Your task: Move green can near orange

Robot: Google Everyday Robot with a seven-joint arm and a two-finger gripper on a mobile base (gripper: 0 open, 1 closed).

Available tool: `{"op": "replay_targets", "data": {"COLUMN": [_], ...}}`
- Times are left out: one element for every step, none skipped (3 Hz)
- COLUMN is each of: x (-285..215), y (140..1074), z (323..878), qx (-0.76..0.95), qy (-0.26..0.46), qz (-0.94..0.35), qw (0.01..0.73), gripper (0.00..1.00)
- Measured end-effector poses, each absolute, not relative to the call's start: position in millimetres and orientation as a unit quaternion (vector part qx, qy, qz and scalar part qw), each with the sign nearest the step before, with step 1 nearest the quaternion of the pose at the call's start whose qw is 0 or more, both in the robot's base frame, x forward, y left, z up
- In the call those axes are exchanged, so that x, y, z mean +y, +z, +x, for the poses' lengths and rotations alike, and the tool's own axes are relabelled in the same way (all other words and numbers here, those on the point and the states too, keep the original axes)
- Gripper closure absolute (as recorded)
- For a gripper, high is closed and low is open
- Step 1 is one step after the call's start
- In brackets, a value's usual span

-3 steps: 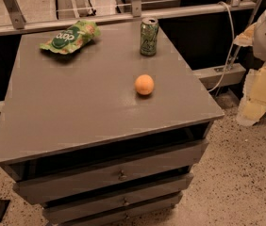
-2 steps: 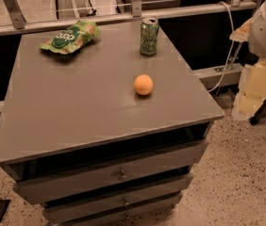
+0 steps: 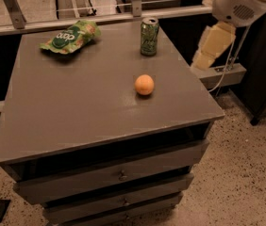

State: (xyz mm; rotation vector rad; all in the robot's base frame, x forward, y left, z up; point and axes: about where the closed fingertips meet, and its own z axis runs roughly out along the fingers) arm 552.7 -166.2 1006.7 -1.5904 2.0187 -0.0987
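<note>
Green upright drink can w/ silver top (image 3: 149, 36) stands at far edge of grey tabletop (image 3: 76, 112), apart from small round orange fruit (image 3: 144, 84) nearer the front. My tool (image 3: 212, 45) hangs off tabletop's right side; it's open.

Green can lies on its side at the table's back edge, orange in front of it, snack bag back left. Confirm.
Not quite: the camera view shows the green can standing upright, not on its side. The rest holds. The gripper hangs beyond the table's right edge.
</note>
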Motion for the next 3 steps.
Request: {"op": "replay_targets", "data": {"x": [-140.9,-115.9,-115.7], "y": [1019.2,1021.6,1021.5], "z": [611.5,664.6,664.2], "qx": [0.735,0.722,0.722], "qy": [0.003,0.061,0.061], "qz": [-0.565,-0.516,-0.517], "qw": [0.376,0.457,0.456], "gripper": [0.00,0.00,0.00]}}
